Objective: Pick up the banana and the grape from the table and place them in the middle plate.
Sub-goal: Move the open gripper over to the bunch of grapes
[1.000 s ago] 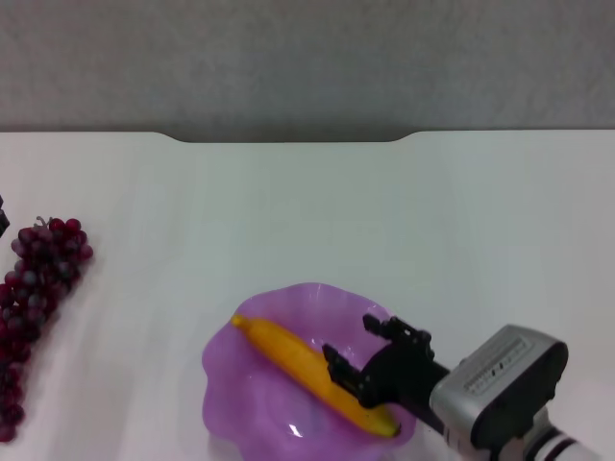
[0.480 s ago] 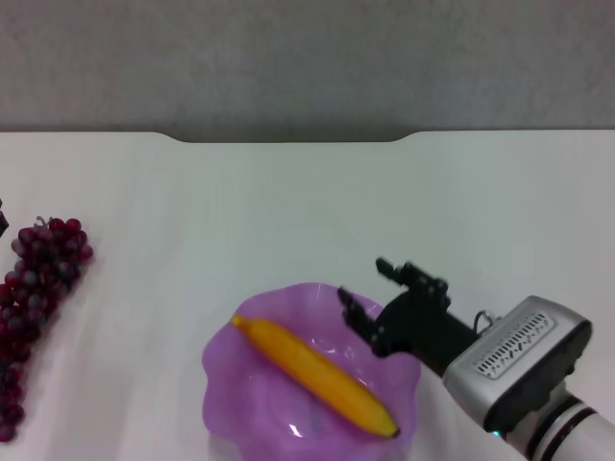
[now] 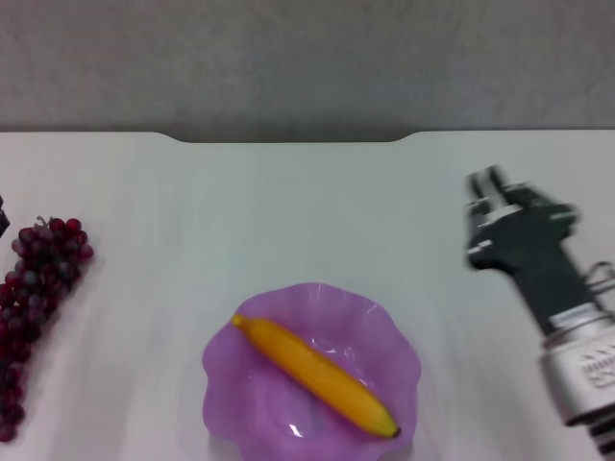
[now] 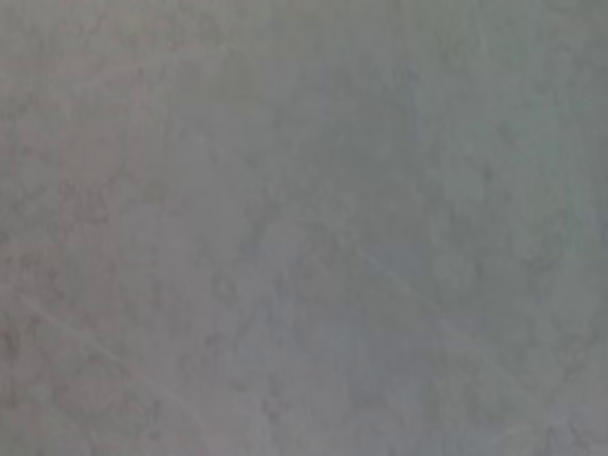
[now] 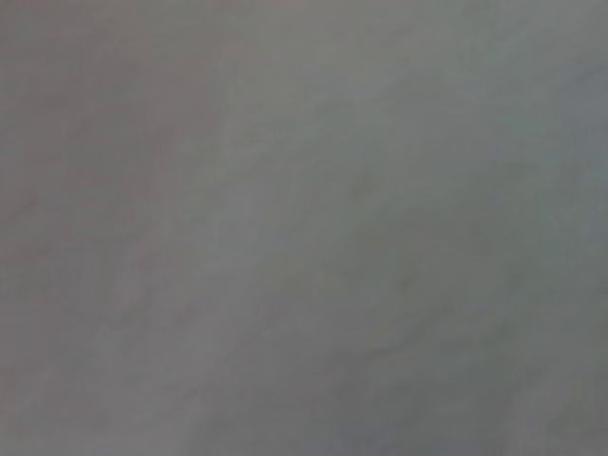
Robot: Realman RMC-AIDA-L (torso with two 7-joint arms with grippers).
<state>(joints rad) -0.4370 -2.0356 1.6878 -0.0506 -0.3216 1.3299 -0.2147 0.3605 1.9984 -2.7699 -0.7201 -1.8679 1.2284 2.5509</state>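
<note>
— Pincer check: where is yours, and is it carrying anything?

— Right pincer is up over the bare tabletop, empty; it's too blurred for me to tell how far its fingers are parted. My left pincer isn't in sight.

— And the fruit?

— Banana lies across the middle plate, nearer me and off to my pincer's left. Grape sits on the tabletop roughly level with the plate, far to the left.

— Risks?

— I reckon a loose bunch grabbed by few berries could sag or slip. Dropped onto the banana, it might roll over that shallow rim.
</note>
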